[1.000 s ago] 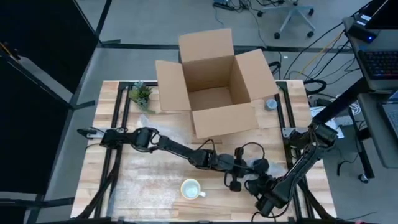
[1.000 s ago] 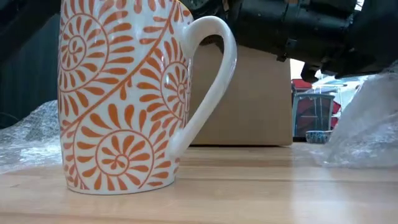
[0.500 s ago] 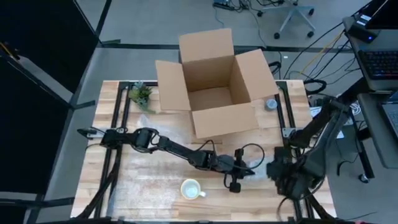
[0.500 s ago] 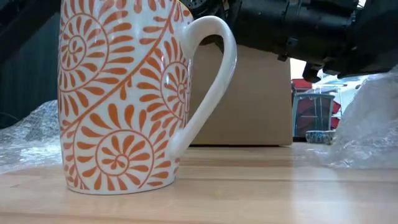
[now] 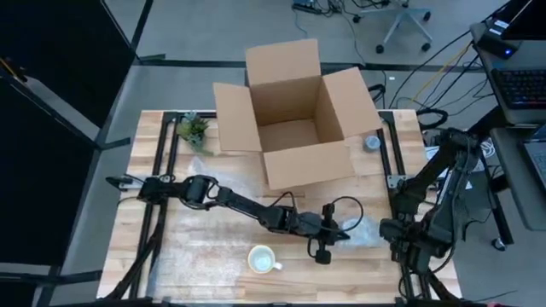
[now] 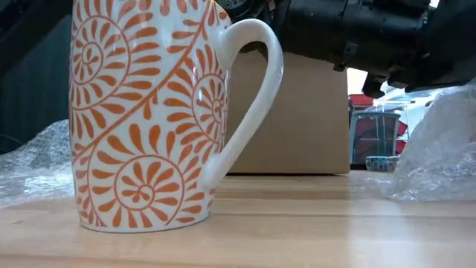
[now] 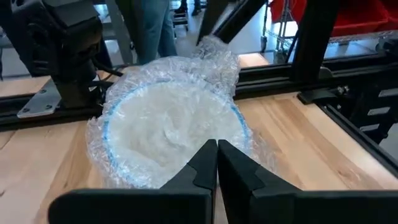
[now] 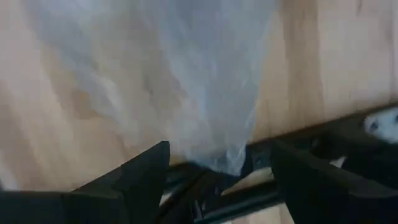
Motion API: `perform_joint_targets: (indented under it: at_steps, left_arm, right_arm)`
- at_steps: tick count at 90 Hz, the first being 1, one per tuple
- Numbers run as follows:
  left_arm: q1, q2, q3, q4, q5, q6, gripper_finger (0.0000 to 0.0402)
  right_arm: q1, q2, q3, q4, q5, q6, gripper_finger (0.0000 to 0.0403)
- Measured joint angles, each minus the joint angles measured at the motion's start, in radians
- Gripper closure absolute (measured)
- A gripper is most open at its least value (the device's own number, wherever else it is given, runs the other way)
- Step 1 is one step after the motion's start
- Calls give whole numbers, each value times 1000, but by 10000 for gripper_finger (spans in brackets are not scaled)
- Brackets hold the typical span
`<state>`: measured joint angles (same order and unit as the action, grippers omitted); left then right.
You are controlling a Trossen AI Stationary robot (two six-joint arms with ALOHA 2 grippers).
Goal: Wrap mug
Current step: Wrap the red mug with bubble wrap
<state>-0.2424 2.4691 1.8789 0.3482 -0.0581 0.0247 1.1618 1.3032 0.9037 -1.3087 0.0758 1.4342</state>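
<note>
Swinging back to the table's right edge, the right gripper (image 8: 217,180) is spreading wide, while the left gripper (image 7: 217,163) is closed near the clear bubble wrap (image 7: 174,118) beside the orange-patterned white ceramic mug (image 5: 262,258).

1. Even, diffuse overhead light fills the high view; shadows stay soft.
2. In the low view the mug (image 6: 149,112) is sharp, the room behind blurred and bright.
3. The right wrist view is smeared; bubble wrap (image 8: 180,74) looks hazy.
</note>
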Motion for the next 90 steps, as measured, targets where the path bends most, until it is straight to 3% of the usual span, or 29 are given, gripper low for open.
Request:
perform_joint_targets:
  at_steps: [18,48,59,81,90]
  left_arm:
    - [1,0,5,4,-2,-20,402]
    - [2,0,6,-1,-2,-21,402]
    - [2,0,6,-1,-1,-21,402]
    - [2,0,6,-1,0,-23,402]
    - [3,-1,6,-1,1,-27,402]
  right_arm:
    - [-16,7,-105,171,-31,46,145]
    - [-37,7,-181,172,-23,134,159]
    - [-37,6,-180,212,-32,111,211]
    - [-37,-13,-128,203,-44,69,374]
    - [-37,-32,-106,193,3,64,395]
